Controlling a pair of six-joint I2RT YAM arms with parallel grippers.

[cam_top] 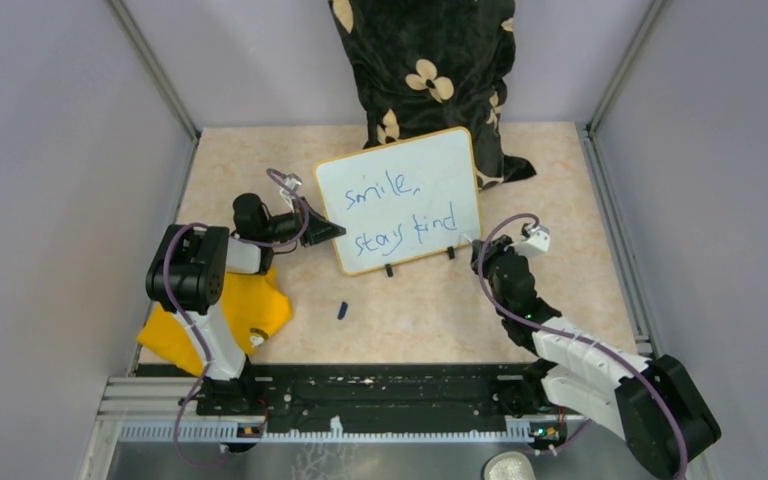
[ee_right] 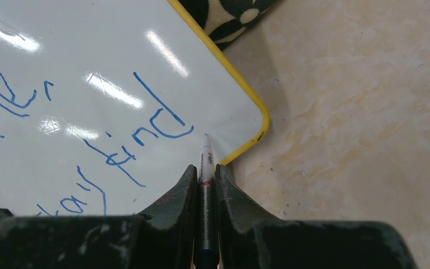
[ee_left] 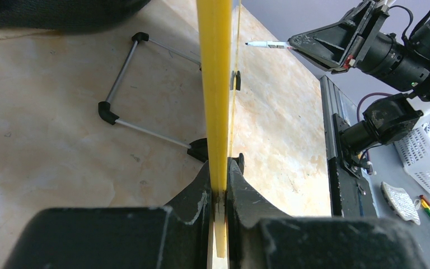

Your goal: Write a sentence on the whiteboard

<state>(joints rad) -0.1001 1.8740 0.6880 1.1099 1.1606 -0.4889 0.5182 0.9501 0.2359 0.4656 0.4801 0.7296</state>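
Yellow-rimmed glossy whiteboard (cam_top: 445, 160) bears looping blue sentence (cam_top: 372, 192).

Left claw (cam_top: 332, 232) clamped tight, pointing right, right claw (cam_top: 477, 244) pinched closed, reaching forward-left.

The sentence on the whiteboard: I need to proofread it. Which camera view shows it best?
The top external view: both lines of the sentence, "smile, stay kind", read whole on the whiteboard. The right wrist view shows only part of it, close up and tilted. The left wrist view sees the whiteboard edge-on, with no writing visible.
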